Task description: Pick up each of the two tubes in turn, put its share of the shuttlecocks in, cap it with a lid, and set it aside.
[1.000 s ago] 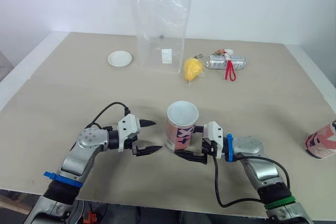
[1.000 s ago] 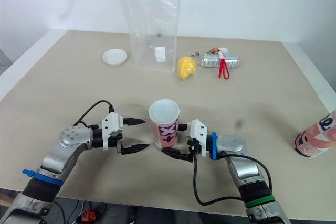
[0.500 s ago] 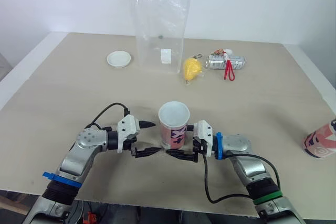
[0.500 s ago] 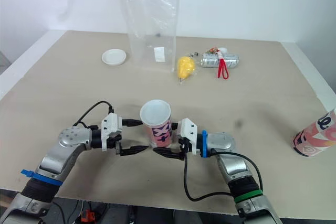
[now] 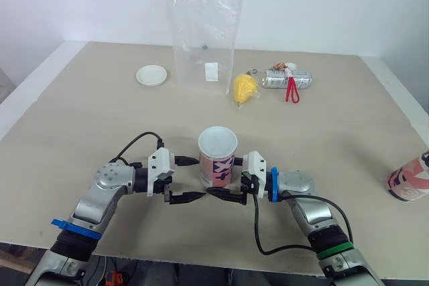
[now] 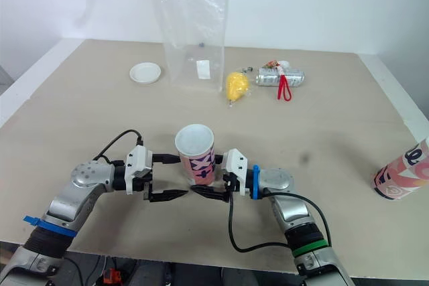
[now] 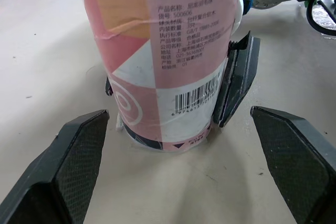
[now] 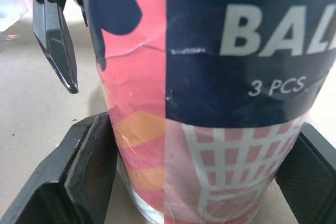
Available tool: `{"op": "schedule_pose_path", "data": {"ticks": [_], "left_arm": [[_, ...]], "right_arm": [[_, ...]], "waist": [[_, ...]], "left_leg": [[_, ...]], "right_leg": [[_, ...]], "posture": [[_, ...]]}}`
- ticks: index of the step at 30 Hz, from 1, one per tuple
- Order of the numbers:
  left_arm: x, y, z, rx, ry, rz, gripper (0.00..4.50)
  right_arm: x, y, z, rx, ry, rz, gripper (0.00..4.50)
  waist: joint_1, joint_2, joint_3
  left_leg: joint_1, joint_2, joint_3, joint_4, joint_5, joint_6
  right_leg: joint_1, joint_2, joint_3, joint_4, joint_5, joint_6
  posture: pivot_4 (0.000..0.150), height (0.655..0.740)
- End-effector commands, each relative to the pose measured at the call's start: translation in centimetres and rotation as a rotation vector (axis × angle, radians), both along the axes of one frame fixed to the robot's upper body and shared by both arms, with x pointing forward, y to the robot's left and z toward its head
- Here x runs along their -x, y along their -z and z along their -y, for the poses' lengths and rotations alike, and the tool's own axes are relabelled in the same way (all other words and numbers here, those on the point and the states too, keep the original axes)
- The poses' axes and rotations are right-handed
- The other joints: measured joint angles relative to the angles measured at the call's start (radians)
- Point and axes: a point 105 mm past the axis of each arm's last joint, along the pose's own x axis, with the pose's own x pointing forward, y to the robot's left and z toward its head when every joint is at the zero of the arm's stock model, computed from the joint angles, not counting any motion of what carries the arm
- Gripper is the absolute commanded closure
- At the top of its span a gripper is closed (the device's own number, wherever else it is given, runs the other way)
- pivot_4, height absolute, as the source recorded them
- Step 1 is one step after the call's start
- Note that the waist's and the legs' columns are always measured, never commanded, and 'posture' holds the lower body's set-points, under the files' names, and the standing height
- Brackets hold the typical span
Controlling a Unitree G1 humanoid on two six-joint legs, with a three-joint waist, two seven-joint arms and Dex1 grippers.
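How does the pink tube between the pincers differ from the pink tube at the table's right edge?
Place: the white-lidded pink cardboard tube stands mid-table; the second pink printed tube sits at the beige table's right edge.
Grip: the right pincer clasps the first's base; nothing touches the second.
Top: the first is capped; the second's top is out of frame.
Shared: pink printed wrap.
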Motion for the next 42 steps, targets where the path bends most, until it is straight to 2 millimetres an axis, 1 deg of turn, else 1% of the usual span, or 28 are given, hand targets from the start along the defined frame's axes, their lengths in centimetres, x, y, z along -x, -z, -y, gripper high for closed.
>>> {"op": "schedule_pose_path", "data": {"ticks": [1, 13, 15, 17, 21, 22, 31, 35, 40, 41, 42], "left_arm": [[-0.2, -0.6, -0.5, 0.001, -0.010, 0.040, 0.00], [-0.7, -0.5, -0.5, 0.006, -0.011, 0.055, 0.00], [-0.8, -0.4, -0.5, 0.005, -0.012, 0.056, 0.00], [-0.8, -0.3, -0.4, 0.005, -0.011, 0.056, 0.00], [-0.7, -0.1, -0.4, 0.003, -0.009, 0.057, 0.00], [-0.7, -0.1, -0.4, 0.003, -0.009, 0.058, 0.00], [-0.6, -0.2, -0.3, 0.014, -0.006, 0.062, 0.00], [-0.6, -0.4, -0.1, 0.023, -0.001, 0.062, 0.00], [-0.8, -0.8, 0.5, 0.038, 0.015, 0.069, 0.00], [-0.8, -0.9, 0.6, 0.043, 0.021, 0.069, 0.00], [-0.8, -1.1, 0.9, 0.051, 0.032, 0.069, 0.00]], "right_arm": [[0.0, -0.4, -0.1, 0.000, -0.009, 0.024, 0.10], [0.3, -0.1, 0.4, 0.006, 0.005, 0.020, 0.10], [0.1, -0.1, 0.5, 0.007, 0.022, 0.032, 0.61], [0.0, -0.2, 0.6, -0.001, 0.040, 0.031, 0.61], [0.3, -0.1, 0.5, 0.006, 0.016, 0.025, 0.61], [0.2, -0.1, 0.6, 0.004, 0.024, 0.020, 1.04], [0.1, -0.6, 0.9, -0.001, 0.043, 0.033, 1.04], [0.3, -1.6, 2.3, -0.048, 0.125, 0.036, 1.04], [0.6, -3.4, 5.4, -0.149, 0.353, 0.055, 1.04], [0.5, -3.7, 6.2, -0.174, 0.409, 0.059, 1.04], [0.4, -4.0, 7.4, -0.201, 0.494, 0.064, 1.04]], "waist": [[0.000, 0.000, 0.000], [0.000, 0.000, 0.000], [0.000, 0.000, 0.000], [0.000, 0.000, 0.000], [0.000, 0.000, 0.000], [0.000, 0.000, 0.000], [0.001, 0.000, 0.000], [0.005, 0.000, 0.000], [0.006, 0.000, 0.000], [0.006, 0.000, 0.000], [0.005, 0.000, 0.000]], "left_leg": [[0.000, 0.000, 0.000, 0.000, 0.000, 0.000], [0.000, 0.000, 0.000, 0.000, 0.000, 0.000], [0.000, 0.000, 0.000, 0.000, 0.000, 0.000], [0.000, 0.000, 0.000, 0.000, 0.000, 0.000], [0.000, 0.000, 0.000, 0.000, 0.000, 0.000], [0.000, 0.000, 0.000, 0.000, 0.000, 0.000], [0.000, 0.000, 0.000, 0.000, 0.000, 0.000], [-0.001, -0.001, -0.001, 0.000, 0.000, 0.000], [-0.002, -0.003, -0.001, 0.000, 0.000, 0.000], [-0.002, -0.003, -0.001, 0.000, 0.000, 0.000], [-0.002, -0.003, -0.001, 0.000, 0.000, 0.000]], "right_leg": [[0.000, 0.000, 0.000, 0.000, 0.000, 0.000], [0.000, 0.000, 0.000, 0.000, 0.000, 0.000], [0.000, 0.000, 0.000, 0.000, 0.000, 0.000], [0.000, 0.000, 0.000, 0.000, 0.000, 0.000], [0.000, 0.000, 0.000, 0.000, 0.000, 0.000], [0.000, 0.000, 0.000, 0.000, 0.000, 0.000], [0.000, 0.000, 0.000, 0.000, 0.000, 0.001], [0.000, 0.000, 0.000, 0.000, 0.000, 0.000], [0.000, -0.002, 0.000, 0.000, 0.000, 0.001], [0.000, -0.003, 0.000, 0.000, 0.000, 0.001], [0.000, -0.002, 0.000, 0.000, 0.000, 0.001]], "posture": [[0.150, 0.7400], [0.150, 0.7400], [0.150, 0.7400], [0.150, 0.7400], [0.150, 0.7400], [0.150, 0.7400], [0.150, 0.7400], [0.150, 0.7400], [0.150, 0.7400], [0.150, 0.7400], [0.150, 0.7400]]}}
